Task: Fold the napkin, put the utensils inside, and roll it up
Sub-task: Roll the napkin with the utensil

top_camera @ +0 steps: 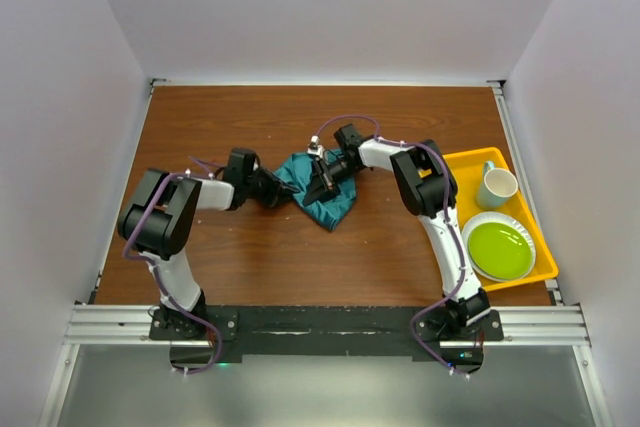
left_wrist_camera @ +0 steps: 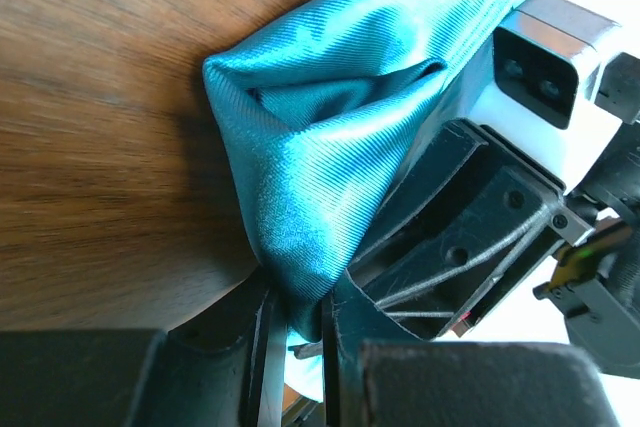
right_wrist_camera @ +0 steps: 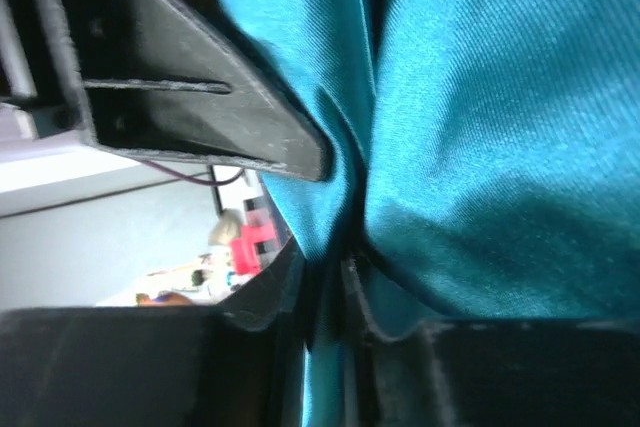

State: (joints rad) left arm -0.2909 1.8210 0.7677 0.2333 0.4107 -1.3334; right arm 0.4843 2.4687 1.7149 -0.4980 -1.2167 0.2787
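While your top view hides the pinches, wrist views show left gripper [left_wrist_camera: 297, 332] and right gripper [right_wrist_camera: 325, 297] each clamping the bunched teal cloth napkin [left_wrist_camera: 330, 147].

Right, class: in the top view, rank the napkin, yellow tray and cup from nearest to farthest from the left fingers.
1. napkin, mid-table, between the left fingers.
2. yellow tray, right side.
3. cup, at the tray's far end.

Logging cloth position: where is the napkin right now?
In the top view the napkin lies bunched mid-table, between the left gripper and right gripper, left of the yellow tray.
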